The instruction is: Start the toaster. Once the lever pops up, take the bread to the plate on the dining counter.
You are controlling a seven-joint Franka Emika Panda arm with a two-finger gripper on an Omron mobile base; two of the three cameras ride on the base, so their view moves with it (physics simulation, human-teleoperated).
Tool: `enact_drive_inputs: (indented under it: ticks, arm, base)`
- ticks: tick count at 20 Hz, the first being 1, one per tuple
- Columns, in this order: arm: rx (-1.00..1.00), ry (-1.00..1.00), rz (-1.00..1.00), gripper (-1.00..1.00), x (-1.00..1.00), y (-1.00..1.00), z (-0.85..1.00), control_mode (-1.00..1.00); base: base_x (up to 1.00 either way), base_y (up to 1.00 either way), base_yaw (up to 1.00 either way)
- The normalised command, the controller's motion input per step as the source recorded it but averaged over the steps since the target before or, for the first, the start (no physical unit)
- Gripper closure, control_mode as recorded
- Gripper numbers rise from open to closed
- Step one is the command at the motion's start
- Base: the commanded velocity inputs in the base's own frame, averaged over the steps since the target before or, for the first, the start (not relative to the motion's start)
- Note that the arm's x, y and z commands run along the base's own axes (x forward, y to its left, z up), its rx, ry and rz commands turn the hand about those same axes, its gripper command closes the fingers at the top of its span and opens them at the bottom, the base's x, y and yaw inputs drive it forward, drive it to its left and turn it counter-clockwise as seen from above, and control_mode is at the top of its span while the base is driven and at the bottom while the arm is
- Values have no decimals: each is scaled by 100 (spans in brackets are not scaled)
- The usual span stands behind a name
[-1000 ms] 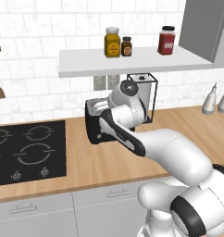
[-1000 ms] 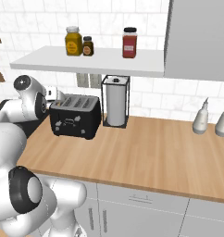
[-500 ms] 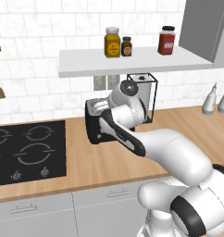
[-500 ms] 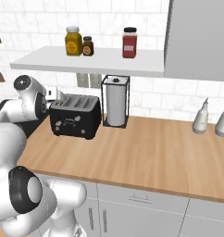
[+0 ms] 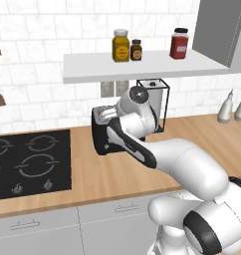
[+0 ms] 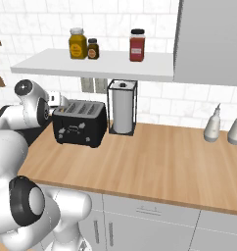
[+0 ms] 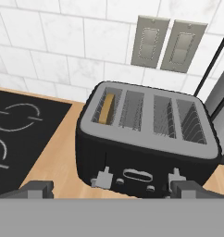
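Observation:
The black toaster [image 7: 146, 152] with a silvery slotted top stands on the wood counter against the tiled wall; it is also in the right base view as toaster [image 6: 80, 123] and, half hidden by my arm, as toaster [image 5: 100, 133]. A tan bread slice [image 7: 106, 109] stands upright in its leftmost slot. Two small levers [image 7: 103, 178] sit low on the front beside the knobs. My gripper [image 7: 113, 189] hangs open just in front of and above the toaster, fingertips [image 7: 39, 187] spread wide, holding nothing. The plate and the dining counter are out of view.
A black wire paper-towel holder [image 6: 122, 109] stands right beside the toaster. The black cooktop [image 5: 30, 162] lies to its left. A shelf [image 6: 91, 66] with jars hangs above. Two bottles [image 6: 212, 123] stand far right. Two wall outlets [image 7: 167, 44] sit behind the toaster.

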Motion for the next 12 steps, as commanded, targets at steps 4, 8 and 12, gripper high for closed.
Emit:
enact_drive_inputs:
  ticks: [4,8,12]
  arm:
    - [0,0,0,-100,0,0,0,-100]
    - [0,0,0,-100,0,0,0,-100]
    - [0,0,0,-100,0,0,0,-100]
  base:
    - [0,0,0]
    - [0,0,0]
    - [0,0,0]
